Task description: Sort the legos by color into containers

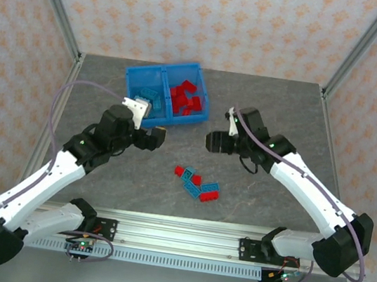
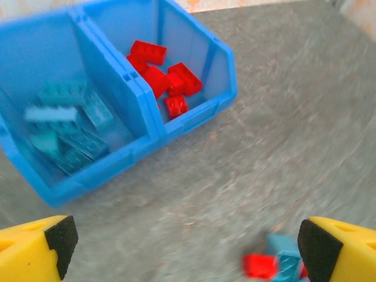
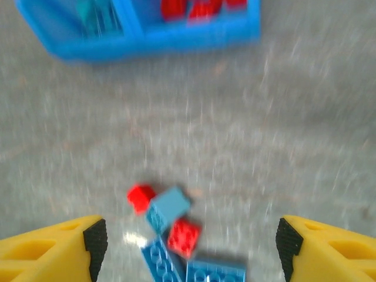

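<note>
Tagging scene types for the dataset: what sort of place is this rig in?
Probably a lab robot cell, not a home. An aluminium mounting rail edges a grey table, which is boxed in by metal frame posts and patterned backdrop panels. A blue bin and loose legos serve as props.

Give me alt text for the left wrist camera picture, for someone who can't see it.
A blue two-compartment bin sits on a grey table, teal bricks in its left side, red bricks in its right. In front, the left hand is open and empty, with a few loose bricks at lower right.
</note>
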### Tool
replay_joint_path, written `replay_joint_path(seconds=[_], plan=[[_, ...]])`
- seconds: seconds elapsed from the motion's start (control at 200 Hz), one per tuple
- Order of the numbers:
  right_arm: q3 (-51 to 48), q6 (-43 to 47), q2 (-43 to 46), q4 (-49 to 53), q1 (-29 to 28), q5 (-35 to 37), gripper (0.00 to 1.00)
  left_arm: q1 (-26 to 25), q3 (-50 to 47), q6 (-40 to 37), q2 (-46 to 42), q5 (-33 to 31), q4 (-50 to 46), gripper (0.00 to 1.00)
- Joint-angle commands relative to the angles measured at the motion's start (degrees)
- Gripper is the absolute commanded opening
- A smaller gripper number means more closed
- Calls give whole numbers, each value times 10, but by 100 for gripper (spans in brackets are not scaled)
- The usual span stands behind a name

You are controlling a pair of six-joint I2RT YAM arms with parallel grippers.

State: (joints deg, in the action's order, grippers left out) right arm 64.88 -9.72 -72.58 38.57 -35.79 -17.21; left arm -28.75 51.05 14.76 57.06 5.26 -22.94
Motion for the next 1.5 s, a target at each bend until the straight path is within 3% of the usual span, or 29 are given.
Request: replay_joint_path(seconds=[0.0, 0.115, 0.22, 0.415, 0.566, 0.736, 1.056, 1.276, 1.491], plan=[[-33, -13, 26, 37, 3, -100, 78, -23, 0, 251, 47, -4, -37, 99], [-45, -14, 16, 39, 3, -125, 78, -76, 2, 383, 116, -26, -36, 91], [-41, -9, 2, 43, 3, -128, 78, -116, 23, 433, 192, -21, -52, 85], [-47, -8, -2, 30, 3, -124, 78, -144, 27, 444, 288, 14, -32, 77], [-49, -9, -3, 26, 3, -124, 78, -144, 30, 451, 318, -3, -25, 76], [-49, -9, -3, 27, 3, -122, 78, -144, 50, 477, 358, -12, -30, 66], [-52, -14, 3, 30, 3, -120, 78, -144, 39, 485, 386, 36, 8, 66], [-51, -18, 1, 26, 3, -115, 78, -144, 5, 483, 377, 64, -5, 45], [-52, -23, -2, 19, 3, -114, 78, -144, -6, 466, 361, 34, -25, 30]])
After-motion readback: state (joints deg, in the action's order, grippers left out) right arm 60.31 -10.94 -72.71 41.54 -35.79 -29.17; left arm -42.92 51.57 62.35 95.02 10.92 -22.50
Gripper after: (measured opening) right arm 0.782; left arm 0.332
